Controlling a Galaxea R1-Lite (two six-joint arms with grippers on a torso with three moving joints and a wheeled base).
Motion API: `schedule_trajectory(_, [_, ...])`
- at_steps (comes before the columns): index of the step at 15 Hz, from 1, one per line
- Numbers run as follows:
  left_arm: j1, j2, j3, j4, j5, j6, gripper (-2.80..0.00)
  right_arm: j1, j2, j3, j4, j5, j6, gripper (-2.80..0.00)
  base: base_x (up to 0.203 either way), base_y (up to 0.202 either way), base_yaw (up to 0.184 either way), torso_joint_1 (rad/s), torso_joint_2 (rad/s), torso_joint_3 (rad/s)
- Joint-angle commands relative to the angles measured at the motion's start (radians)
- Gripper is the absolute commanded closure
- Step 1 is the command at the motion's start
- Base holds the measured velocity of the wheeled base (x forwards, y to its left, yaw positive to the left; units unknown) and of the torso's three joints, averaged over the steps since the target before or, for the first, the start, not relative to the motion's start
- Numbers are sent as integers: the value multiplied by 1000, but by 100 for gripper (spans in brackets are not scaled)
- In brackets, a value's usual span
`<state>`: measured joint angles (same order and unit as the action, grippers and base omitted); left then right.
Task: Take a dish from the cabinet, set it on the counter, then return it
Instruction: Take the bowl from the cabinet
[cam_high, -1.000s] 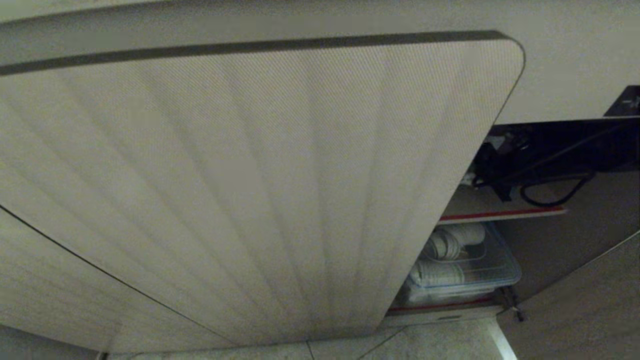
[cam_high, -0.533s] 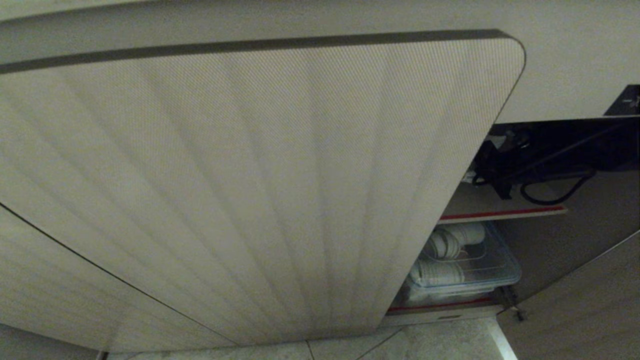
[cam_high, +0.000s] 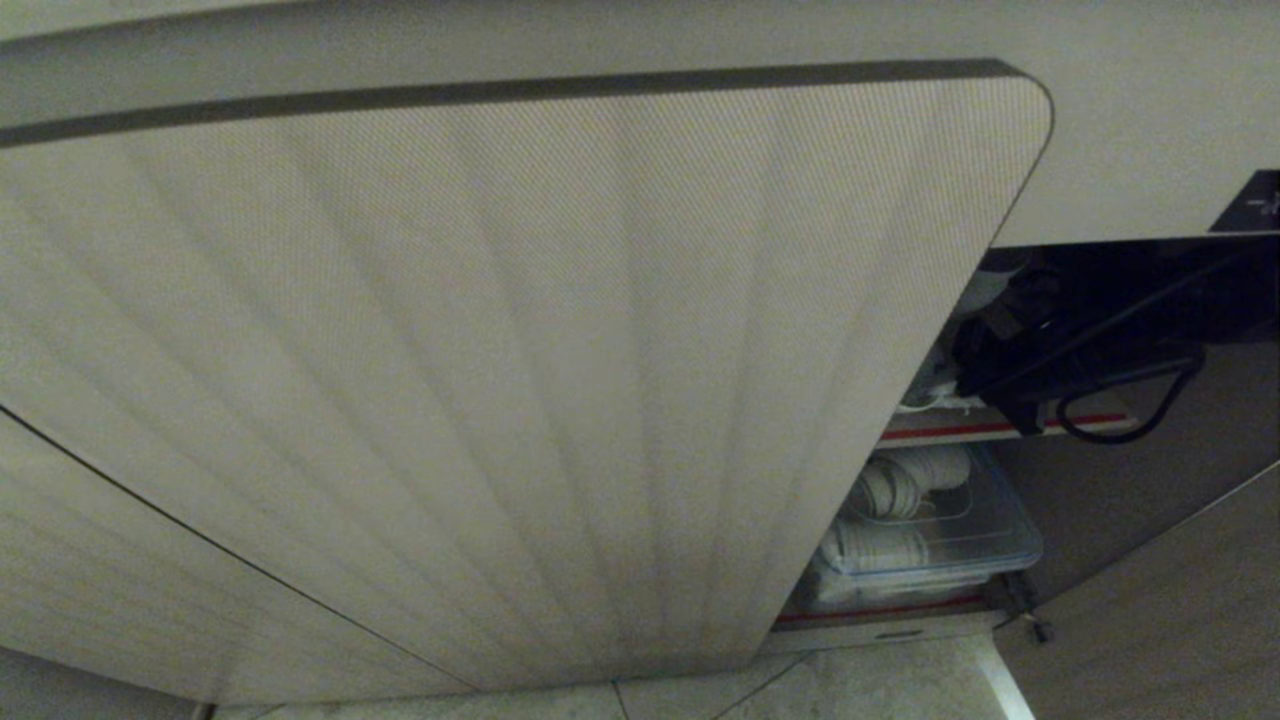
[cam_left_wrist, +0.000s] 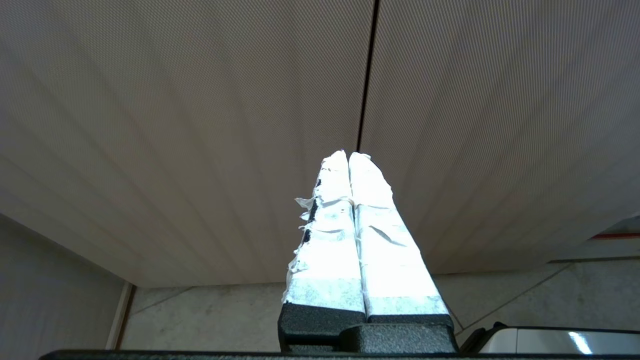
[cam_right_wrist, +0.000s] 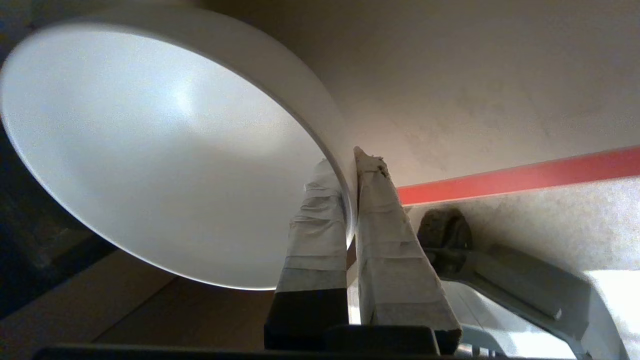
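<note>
Head view: fluted door (cam_high: 500, 380) of the cabinet (cam_high: 1100, 520) is filling most of the frame; clear bin (cam_high: 985, 545) w/ white crockery (cam_high: 880, 545) is sitting on lower shelf, above tiled floor (cam_high: 880, 685). L wrist view: left hand (cam_left_wrist: 348, 156) is idling, fingers pressed together, facing door seam. R wrist view: right hand (cam_right_wrist: 348, 160) is pinching rim of the dish (cam_right_wrist: 150, 150), inside cabinet near red shelf edge (cam_right_wrist: 525, 176).

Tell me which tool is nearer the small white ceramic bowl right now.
Right. The right tool is shut on the small white ceramic bowl, pinching its rim inside the cabinet. The left tool is shut and empty, facing the beige fluted cabinet doors.
</note>
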<state>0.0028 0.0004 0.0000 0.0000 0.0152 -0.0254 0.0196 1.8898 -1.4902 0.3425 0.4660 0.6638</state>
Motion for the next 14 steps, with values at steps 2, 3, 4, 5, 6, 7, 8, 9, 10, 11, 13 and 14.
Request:
schedule_trajectory(2, [0,0,0,0,0,-1,0,0,-11,3,9,5,5,0,0,0,0,0,0,0])
schedule_trajectory(3, [0,0,0,0,0,-1,0,-2,-14,5,9,16,5,0,0,0,0,0,0,0])
schedule_trajectory(4, [0,0,0,0,0,-1,0,-3,-22,9,9,30,5,0,0,0,0,0,0,0])
schedule_trajectory(5, [0,0,0,0,0,-1,0,-6,-28,16,12,43,4,0,0,0,0,0,0,0])
schedule_trajectory(6, [0,0,0,0,0,-1,0,-6,-38,20,16,45,3,0,0,0,0,0,0,0])
schedule_trajectory(7, [0,0,0,0,0,-1,0,-6,-48,24,17,50,3,0,0,0,0,0,0,0])
schedule_trajectory(8, [0,0,0,0,0,-1,0,-6,-60,35,19,68,0,0,0,0,0,0,0,0])
schedule_trajectory(9, [0,0,0,0,0,-1,0,-6,-71,57,21,83,-28,0,0,0,0,0,0,0])
schedule_trajectory(10, [0,0,0,0,0,-1,0,-7,-74,82,22,87,-61,0,0,0,0,0,0,0])
schedule_trajectory(11, [0,0,0,0,0,-1,0,-10,-79,112,22,87,-87,0,0,0,0,0,0,0])
schedule_trajectory(13, [0,0,0,0,0,-1,0,-15,-92,159,13,86,-102,0,0,0,0,0,0,0])
schedule_trajectory(14, [0,0,0,0,0,-1,0,-16,-97,183,7,82,-103,0,0,0,0,0,0,0])
